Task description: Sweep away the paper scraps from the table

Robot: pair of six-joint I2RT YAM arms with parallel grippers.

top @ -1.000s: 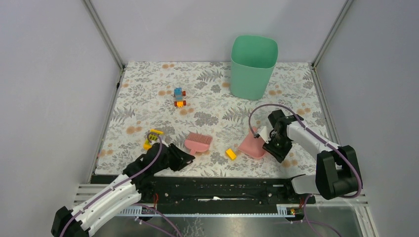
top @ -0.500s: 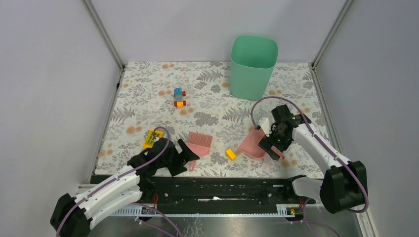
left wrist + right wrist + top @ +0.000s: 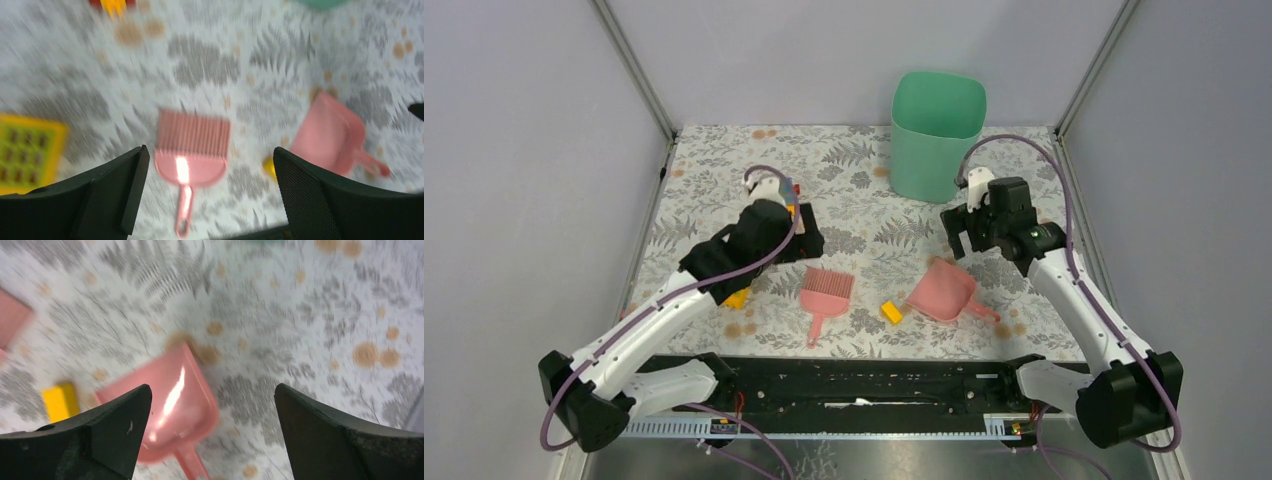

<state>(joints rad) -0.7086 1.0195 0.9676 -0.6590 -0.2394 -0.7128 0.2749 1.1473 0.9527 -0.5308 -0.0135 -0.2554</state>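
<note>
No paper scraps show on the flowered table [image 3: 714, 170] in any view. My left gripper [image 3: 807, 240] hovers open above the table's left middle. In its wrist view it [image 3: 210, 185] looks down on a pink brush [image 3: 192, 150] lying flat, with nothing between the jaws. The right gripper [image 3: 959, 230] hangs open near the bin. Its wrist view [image 3: 212, 425] shows a pink dustpan [image 3: 172, 405] on the cloth below, untouched. From above, the brush [image 3: 826, 290] and the dustpan [image 3: 944, 292] lie side by side near the front.
A green bin [image 3: 937, 135] stands at the back right. A small yellow brick [image 3: 891, 312] lies between brush and dustpan. A yellow-green toy plate [image 3: 737, 297] peeks out under the left arm. A black rail [image 3: 854, 385] runs along the near edge.
Both grippers have opened, risen off the brush and dustpan handles and swung toward the back of the table. The brush and dustpan stay lying on the cloth.
</note>
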